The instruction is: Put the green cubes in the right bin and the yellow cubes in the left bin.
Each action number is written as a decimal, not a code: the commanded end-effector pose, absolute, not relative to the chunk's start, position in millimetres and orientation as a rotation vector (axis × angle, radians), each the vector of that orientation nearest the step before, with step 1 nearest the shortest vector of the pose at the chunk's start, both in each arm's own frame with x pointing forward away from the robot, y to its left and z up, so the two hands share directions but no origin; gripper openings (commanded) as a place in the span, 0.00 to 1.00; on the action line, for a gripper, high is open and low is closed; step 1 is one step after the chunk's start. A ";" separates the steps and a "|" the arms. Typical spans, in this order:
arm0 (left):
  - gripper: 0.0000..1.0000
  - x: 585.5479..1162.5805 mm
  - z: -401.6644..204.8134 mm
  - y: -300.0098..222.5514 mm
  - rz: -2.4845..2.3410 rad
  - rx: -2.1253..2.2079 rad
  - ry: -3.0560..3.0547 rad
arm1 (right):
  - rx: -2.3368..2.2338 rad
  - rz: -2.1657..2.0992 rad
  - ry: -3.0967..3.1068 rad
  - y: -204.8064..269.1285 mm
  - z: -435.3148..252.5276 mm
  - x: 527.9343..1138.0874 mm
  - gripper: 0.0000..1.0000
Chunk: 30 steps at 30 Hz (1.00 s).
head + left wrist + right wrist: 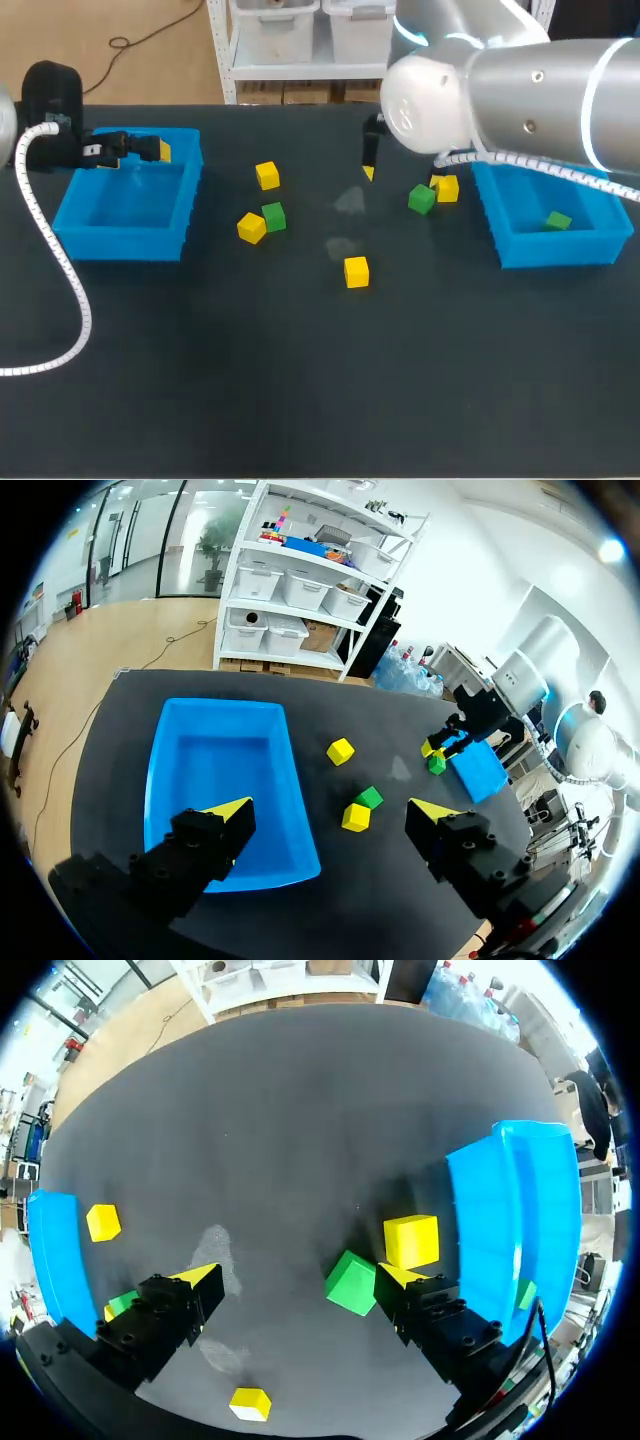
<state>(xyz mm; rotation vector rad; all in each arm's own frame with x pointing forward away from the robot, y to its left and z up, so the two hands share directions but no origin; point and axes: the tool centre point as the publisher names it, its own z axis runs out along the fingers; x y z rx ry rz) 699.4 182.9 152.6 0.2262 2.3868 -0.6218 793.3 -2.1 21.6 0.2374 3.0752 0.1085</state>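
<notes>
Your right tool (298,1278) hangs spread above the surface (300,1110), a green cube (352,1282) beneath it beside a yellow cube (411,1240); left tool (332,810), spread, seemingly empty, over the left bin (225,770)

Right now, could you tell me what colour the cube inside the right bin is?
The cube in the right bin is green, clearest in the head view.
</notes>
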 end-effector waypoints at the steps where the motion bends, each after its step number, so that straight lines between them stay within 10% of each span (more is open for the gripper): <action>1: 1.00 699.2 150.8 184.8 -0.634 0.231 2.377 | 0.248 0.101 3.075 -4.4 22.5 791.4 1.00; 30: 1.00 699.2 150.8 184.8 -0.634 0.231 2.377 | 0.333 0.117 3.090 -17.6 9.2 774.0 1.00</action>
